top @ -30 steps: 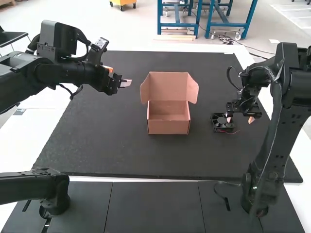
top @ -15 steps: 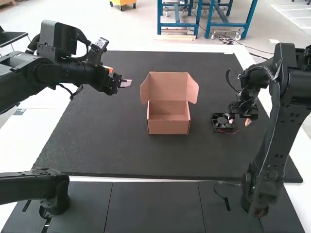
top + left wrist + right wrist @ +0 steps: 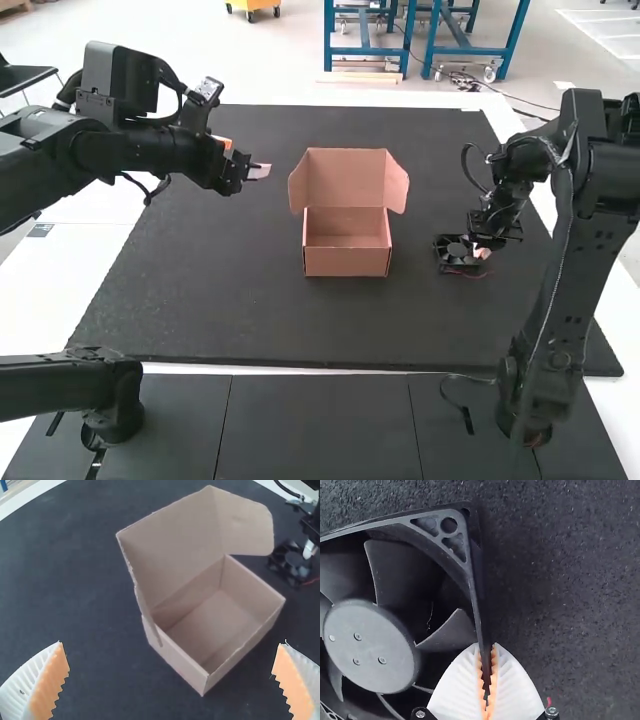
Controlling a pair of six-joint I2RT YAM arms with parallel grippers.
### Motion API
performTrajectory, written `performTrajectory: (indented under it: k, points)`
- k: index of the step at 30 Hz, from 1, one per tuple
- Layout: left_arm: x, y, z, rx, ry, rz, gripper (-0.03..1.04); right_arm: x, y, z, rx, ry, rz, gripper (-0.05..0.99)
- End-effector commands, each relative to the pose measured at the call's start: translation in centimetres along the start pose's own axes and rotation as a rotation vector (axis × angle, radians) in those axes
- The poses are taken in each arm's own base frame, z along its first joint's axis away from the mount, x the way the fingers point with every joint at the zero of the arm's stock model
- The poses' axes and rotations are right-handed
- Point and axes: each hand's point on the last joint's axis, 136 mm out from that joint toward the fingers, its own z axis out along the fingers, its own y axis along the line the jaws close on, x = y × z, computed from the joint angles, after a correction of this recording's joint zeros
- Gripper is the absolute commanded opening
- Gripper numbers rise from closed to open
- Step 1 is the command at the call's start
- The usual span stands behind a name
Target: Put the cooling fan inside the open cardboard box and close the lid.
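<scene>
The right pincer [image 3: 481,241] is clamped on the cooling fan [image 3: 456,252] — its white ribbed fingers [image 3: 515,690] meet on the thin rim of the black frame, with the orange pads pressed against either side. The fan lies flat directly beneath this pincer, hub and blades facing up, on the black mat [image 3: 200,280] that covers the counter [image 3: 622,410]. The cardboard box [image 3: 345,240] stands beside that pincer, toward the middle of the mat, near the fan but apart from it, with its lid upright and its side flaps spread. The left pincer [image 3: 256,171] hangs in the air on the box's other side — fingers spread wide, the open box ahead of it and lower.
</scene>
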Motion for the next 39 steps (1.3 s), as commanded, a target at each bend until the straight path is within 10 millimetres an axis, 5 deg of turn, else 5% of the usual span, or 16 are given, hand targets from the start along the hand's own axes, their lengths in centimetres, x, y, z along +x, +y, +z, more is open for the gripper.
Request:
performTrajectory:
  k: [1,5,12,22,30,39]
  points:
    - [-2.0,0.1,-1.5,-0.024,-0.071,0.001,0.96,0.4,0.8,0.0,-0.031,0.037,0.006,-0.02]
    - [-0.8,0.9,-0.7,-0.065,-0.050,-0.021,0.96,-0.2,0.9,-1.6,-0.049,0.010,0.029,-0.02]
    - [1.2,1.5,-0.1,-0.104,-0.023,-0.031,0.96,0.2,2.6,-7.7,-0.125,-0.116,0.050,-0.02]
    - [2.5,1.7,0.3,-0.118,0.013,-0.040,0.96,5.3,5.6,-13.5,-0.249,-0.213,0.089,-0.02]
    - [3.0,2.0,0.5,-0.137,0.016,-0.069,0.96,10.0,7.4,-15.8,-0.307,-0.262,0.087,-0.02]
    - [3.3,2.1,0.8,-0.141,0.008,-0.120,0.96,13.8,11.9,-17.3,-0.374,-0.238,0.011,-0.02]
